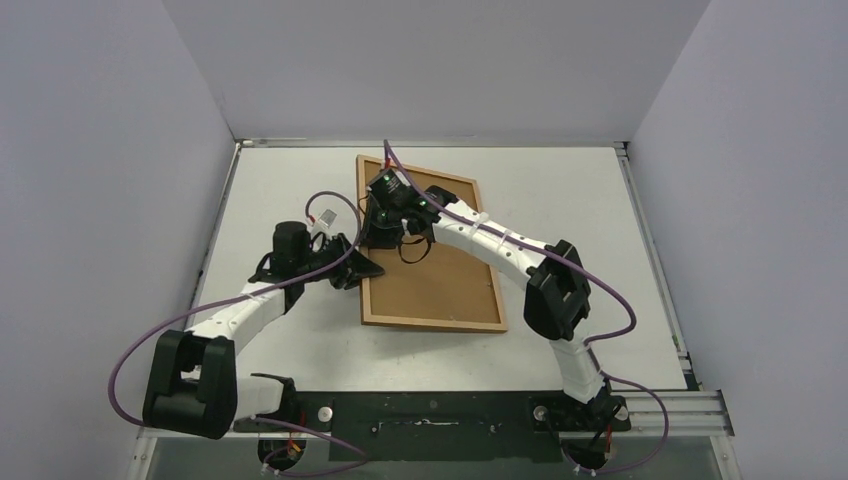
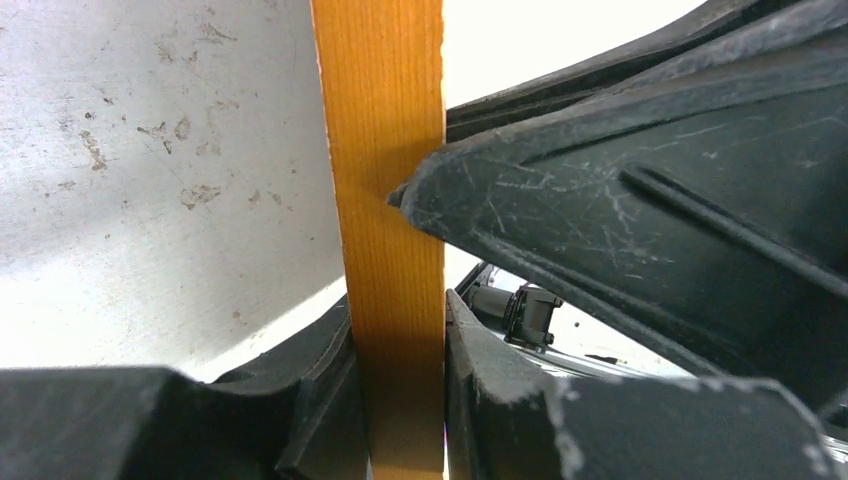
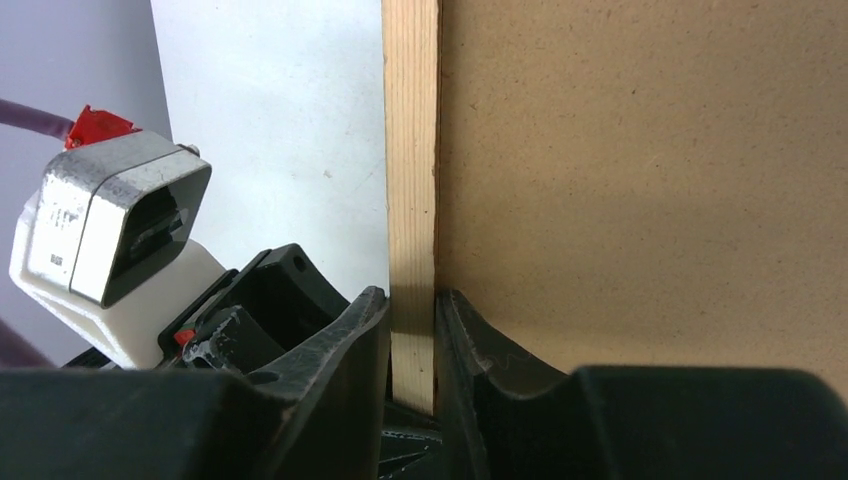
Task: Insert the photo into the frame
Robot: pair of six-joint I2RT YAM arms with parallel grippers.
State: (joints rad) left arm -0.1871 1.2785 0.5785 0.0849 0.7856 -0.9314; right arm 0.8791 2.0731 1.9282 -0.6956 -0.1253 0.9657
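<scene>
The left gripper (image 1: 358, 264) and the right gripper (image 1: 381, 236) each clamped the frame (image 1: 432, 322) by its side rail, the backing panel (image 1: 440, 280) lay in it, and the photo was unseen, perhaps already inside.

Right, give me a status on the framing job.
Done: the fibreboard backing sits inside the frame; no photo shows, so whether it lies underneath can't be told. In hand: the left gripper and right gripper both clamp the frame's left-hand rail. Left: confirming the photo is in.

No text, label or number is readable anywhere.
</scene>
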